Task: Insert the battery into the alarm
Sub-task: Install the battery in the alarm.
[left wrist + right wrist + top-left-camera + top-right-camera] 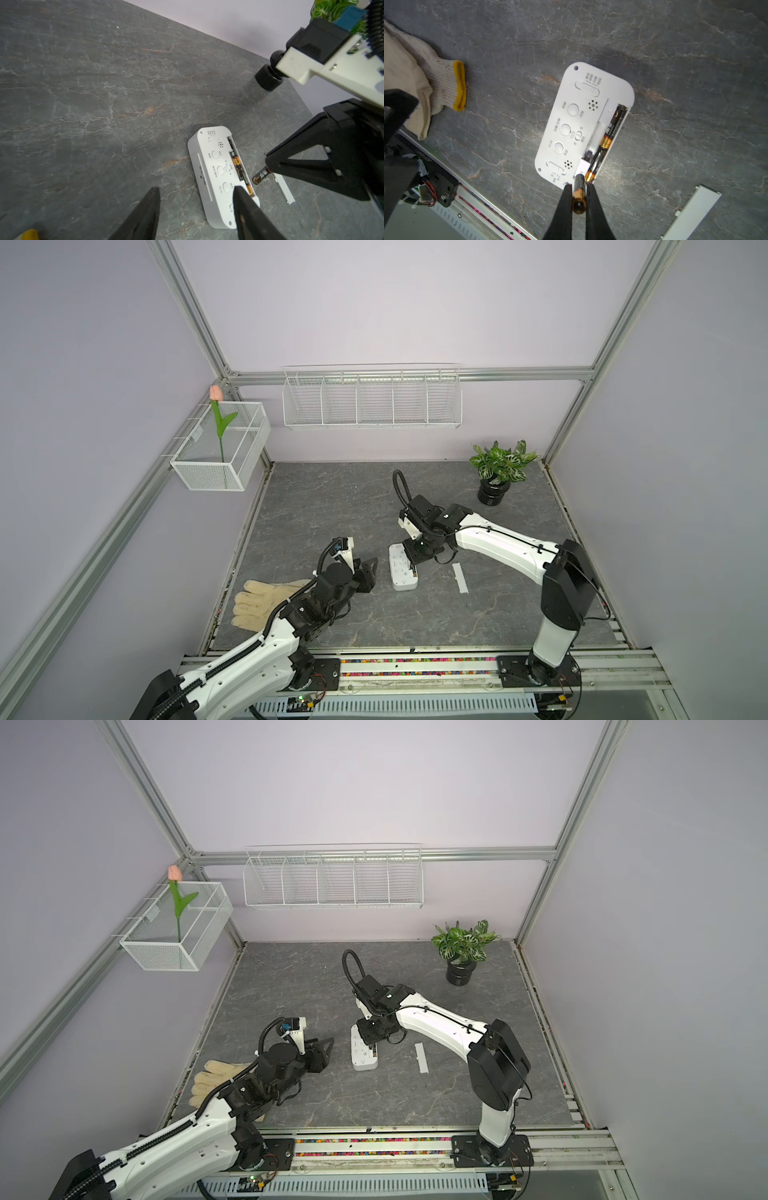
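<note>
The white alarm (401,572) (362,1052) lies back-up mid-table, its battery slot uncovered. Two black-and-gold cells (613,122) sit end to end in the slot's outer lane. My right gripper (577,186) (415,560) is shut on a third battery (579,195) (260,176). That battery is tilted, with its far end at the slot's near end; I cannot tell whether it touches. My left gripper (195,189) (370,572) hovers open just left of the alarm (216,178), nothing between its fingers.
The thin white cover strip (460,577) (693,212) lies flat right of the alarm. A cream glove (262,601) lies under my left arm. A potted plant (498,472) stands back right. White wire baskets (370,400) hang on the walls.
</note>
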Available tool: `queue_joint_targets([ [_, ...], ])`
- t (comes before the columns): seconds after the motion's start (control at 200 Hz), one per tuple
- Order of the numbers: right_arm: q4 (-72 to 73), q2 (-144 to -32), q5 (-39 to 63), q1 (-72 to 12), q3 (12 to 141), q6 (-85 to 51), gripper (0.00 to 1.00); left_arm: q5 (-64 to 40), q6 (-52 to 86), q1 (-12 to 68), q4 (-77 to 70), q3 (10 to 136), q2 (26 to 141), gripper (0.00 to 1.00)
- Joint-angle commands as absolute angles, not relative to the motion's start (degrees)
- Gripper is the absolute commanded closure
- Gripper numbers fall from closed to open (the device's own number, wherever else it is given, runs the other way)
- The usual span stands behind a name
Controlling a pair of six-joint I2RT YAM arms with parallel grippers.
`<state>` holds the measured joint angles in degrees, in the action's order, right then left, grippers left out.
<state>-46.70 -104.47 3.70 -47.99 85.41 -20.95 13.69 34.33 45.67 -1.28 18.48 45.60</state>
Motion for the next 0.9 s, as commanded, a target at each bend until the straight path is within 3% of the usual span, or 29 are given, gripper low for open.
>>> queue_joint_targets([
  [0.0,-47.57,-106.34,4.94,-47.11,87.72,-19.68,0.89,14.09,37.96,45.70,-2.88,17.76,46.05,0.42],
  [0.895,-48.77,-111.96,4.82,-46.45,90.09,-19.51,0.88,13.09,38.50,45.65,-5.51,17.31,50.84,0.42],
])
